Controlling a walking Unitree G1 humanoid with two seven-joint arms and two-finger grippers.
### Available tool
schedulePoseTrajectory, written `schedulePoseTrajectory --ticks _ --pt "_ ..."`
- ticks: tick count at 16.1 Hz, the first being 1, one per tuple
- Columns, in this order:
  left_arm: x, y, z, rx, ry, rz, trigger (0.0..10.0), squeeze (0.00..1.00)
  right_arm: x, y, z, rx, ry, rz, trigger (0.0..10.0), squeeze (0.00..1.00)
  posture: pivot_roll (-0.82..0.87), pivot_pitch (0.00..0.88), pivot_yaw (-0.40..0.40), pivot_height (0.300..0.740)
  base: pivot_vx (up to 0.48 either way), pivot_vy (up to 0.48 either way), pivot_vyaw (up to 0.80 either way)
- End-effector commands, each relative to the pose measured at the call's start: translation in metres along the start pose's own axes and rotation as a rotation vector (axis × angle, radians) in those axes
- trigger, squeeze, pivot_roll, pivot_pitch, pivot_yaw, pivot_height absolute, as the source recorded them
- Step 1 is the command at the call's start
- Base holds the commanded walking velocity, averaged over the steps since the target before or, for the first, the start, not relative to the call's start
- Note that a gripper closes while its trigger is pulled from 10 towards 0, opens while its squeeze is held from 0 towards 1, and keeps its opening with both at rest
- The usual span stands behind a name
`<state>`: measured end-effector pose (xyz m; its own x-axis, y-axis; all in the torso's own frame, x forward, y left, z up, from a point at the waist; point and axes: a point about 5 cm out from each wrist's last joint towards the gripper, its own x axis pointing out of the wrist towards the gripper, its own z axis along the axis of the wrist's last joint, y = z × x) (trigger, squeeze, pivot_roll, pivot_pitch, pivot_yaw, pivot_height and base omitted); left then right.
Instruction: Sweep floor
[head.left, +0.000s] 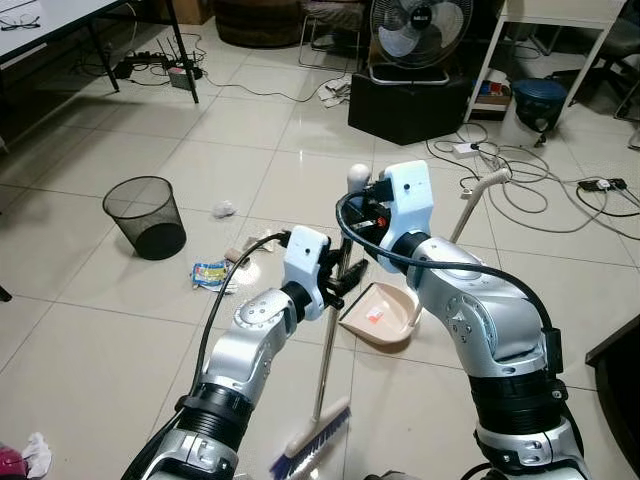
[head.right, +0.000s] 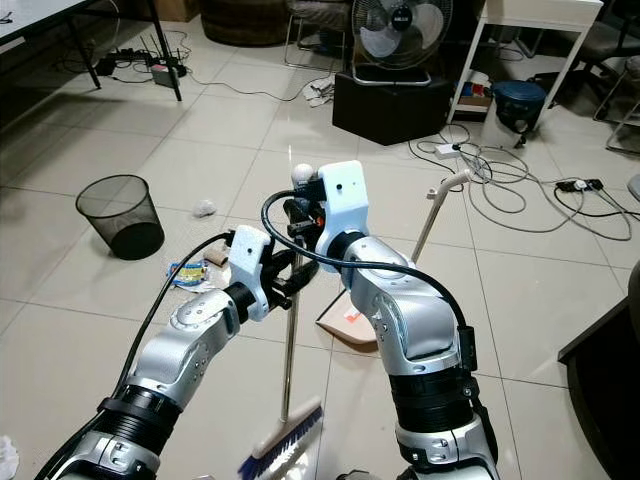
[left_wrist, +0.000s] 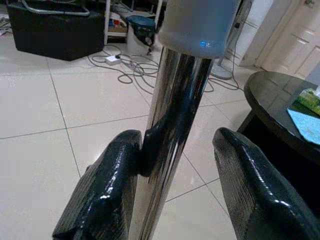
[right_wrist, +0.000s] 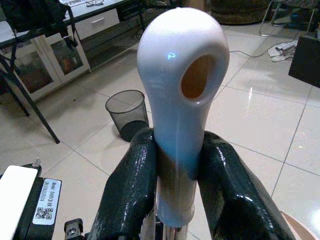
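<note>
The broom (head.left: 325, 370) stood upright just before the dustpan (head.left: 380, 315). The right tool (right_wrist: 175, 165) clamped its white grip; the left tool (left_wrist: 175, 170) sat wide around the shaft, apparently touching with one finger. Wrappers (head.left: 212, 274) to the left of the dustpan remained, so sweeping looked barely begun.

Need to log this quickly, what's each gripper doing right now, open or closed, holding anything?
Left gripper: open around the broom handle, one finger touching.
Right gripper: closed on the broom's white grip.
</note>
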<state>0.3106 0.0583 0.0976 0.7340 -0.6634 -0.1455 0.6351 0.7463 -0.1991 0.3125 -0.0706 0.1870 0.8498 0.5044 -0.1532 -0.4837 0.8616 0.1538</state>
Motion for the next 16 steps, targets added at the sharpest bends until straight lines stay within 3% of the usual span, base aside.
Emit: schedulePoseTrajectory --ticks 1,16 --pt "0.0044 -0.0032 0.0026 0.008 -0.004 -0.015 0.0 0.00 0.0004 0.0082 0.0155 -0.019 -0.049 0.034 10.0 0.00 -0.18 0.000 -0.005 0.740 0.000 0.000 0.00" --pt "0.0055 -0.0017 0.0022 0.011 -0.026 -0.008 0.0 0.00 0.0017 0.0096 0.0175 -0.024 -0.049 0.043 10.0 0.00 -0.18 0.000 -0.013 0.740 0.000 0.000 0.00"
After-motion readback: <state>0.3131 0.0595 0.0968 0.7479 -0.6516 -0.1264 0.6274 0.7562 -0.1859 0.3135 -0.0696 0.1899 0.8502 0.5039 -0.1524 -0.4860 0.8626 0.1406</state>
